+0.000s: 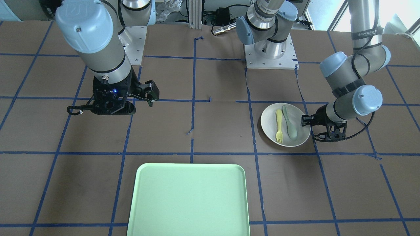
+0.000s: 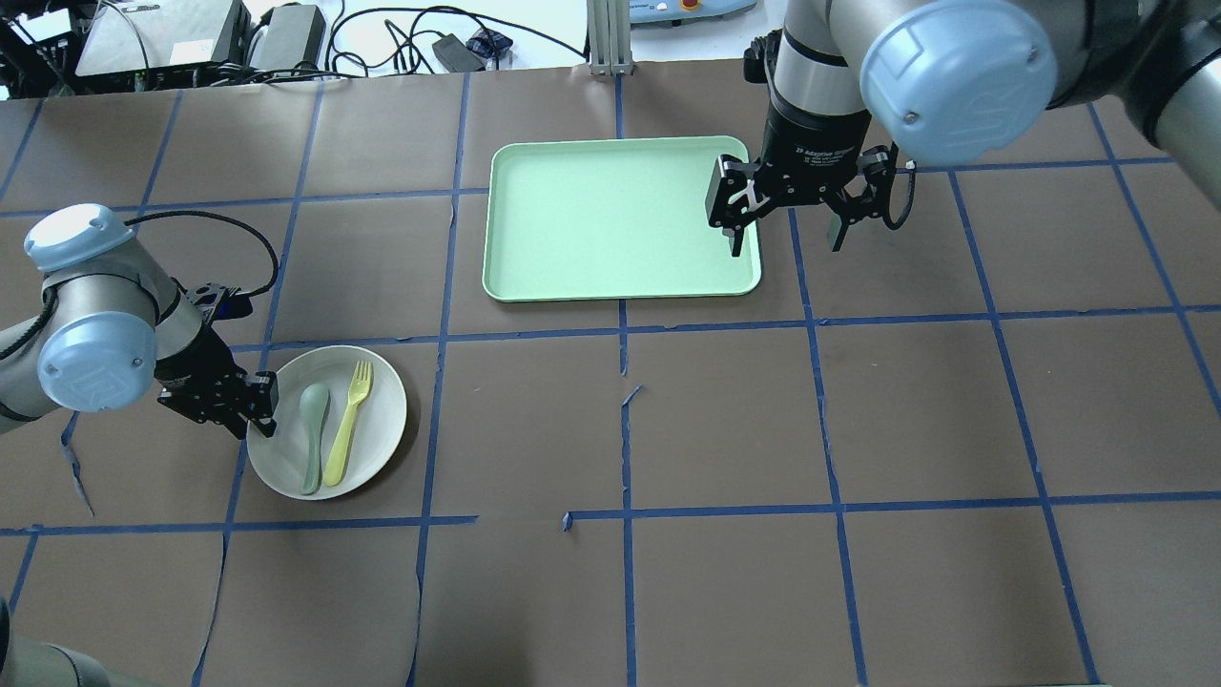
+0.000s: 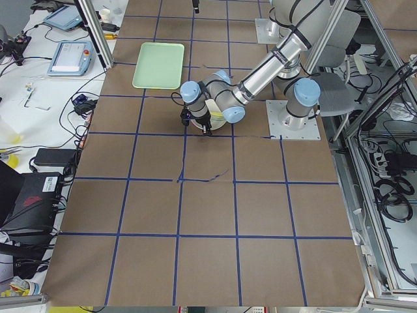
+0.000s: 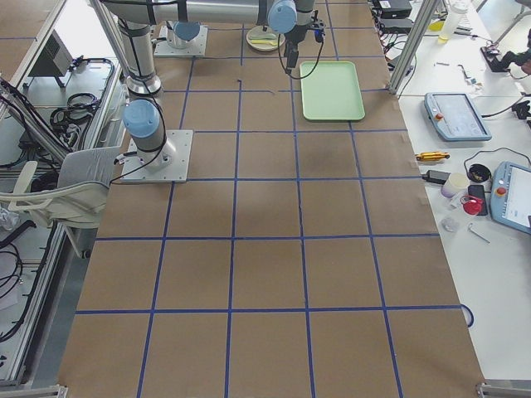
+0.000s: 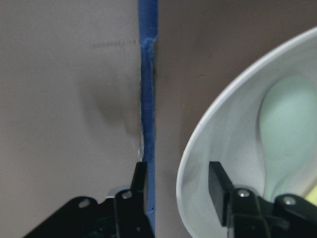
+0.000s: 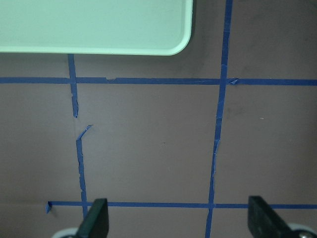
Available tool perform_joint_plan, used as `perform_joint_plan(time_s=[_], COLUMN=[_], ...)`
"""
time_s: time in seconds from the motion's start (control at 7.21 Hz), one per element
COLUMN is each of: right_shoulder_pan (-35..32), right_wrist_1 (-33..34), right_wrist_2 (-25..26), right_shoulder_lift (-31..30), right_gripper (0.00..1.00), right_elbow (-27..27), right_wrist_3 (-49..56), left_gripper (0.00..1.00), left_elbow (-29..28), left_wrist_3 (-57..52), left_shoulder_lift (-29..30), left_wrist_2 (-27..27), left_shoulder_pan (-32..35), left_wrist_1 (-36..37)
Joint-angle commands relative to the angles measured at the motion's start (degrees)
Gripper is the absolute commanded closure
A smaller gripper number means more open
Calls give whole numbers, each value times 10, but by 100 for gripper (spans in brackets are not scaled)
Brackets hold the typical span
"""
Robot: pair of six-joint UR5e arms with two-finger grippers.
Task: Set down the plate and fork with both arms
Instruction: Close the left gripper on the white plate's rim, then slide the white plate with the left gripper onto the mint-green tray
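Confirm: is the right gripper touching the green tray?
Apart. The right wrist view shows the right gripper open above bare table, with the tray well beyond its fingertips. The overlap in the overhead view is only perspective.

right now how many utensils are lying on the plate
2: the yellow fork and the grey-green spoon, side by side on the white plate, the spoon to the robot's left. Nothing looks hidden.

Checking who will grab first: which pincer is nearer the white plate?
Left. The left pincer straddles the plate rim, jaws open. The right pincer hovers far off, near the mint-green tray corner.
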State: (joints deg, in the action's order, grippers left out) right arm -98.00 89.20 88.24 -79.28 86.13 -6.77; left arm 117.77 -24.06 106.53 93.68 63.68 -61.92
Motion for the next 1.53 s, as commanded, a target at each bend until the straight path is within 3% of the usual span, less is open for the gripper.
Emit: perform_joint_plan(time_s=[0.0, 0.28, 0.42, 0.55, 0.83, 1.11, 1.39], right_shoulder_pan=[0, 0, 0, 0, 0, 0, 0], right_wrist_1=[0, 0, 2, 2, 3, 2, 1], right_wrist_2=[0, 0, 0, 1, 1, 2, 4], right_shoulder_lift=[0, 0, 0, 0, 0, 0, 0], right_gripper=[0, 0, 0, 0, 0, 0, 0], right_elbow=[0, 0, -1, -2, -2, -3, -6], right_wrist_3=[0, 0, 0, 0, 1, 3, 6], left_gripper=[100, 100, 100, 100, 100, 100, 100], left_elbow=[-4, -41, -80, -128, -196, -202, -218], left_wrist_3=[-1, -6, -6, -6, 5, 61, 140], left_shoulder_lift=[-3, -16, -20, -21, -10, 10, 54], left_wrist_2=[-3, -27, -77, -92, -160, -270, -281], left_shoulder_pan=[0, 1, 1, 0, 0, 11, 93], left_wrist_1=[-22, -64, -126, -179, -240, -213, -117])
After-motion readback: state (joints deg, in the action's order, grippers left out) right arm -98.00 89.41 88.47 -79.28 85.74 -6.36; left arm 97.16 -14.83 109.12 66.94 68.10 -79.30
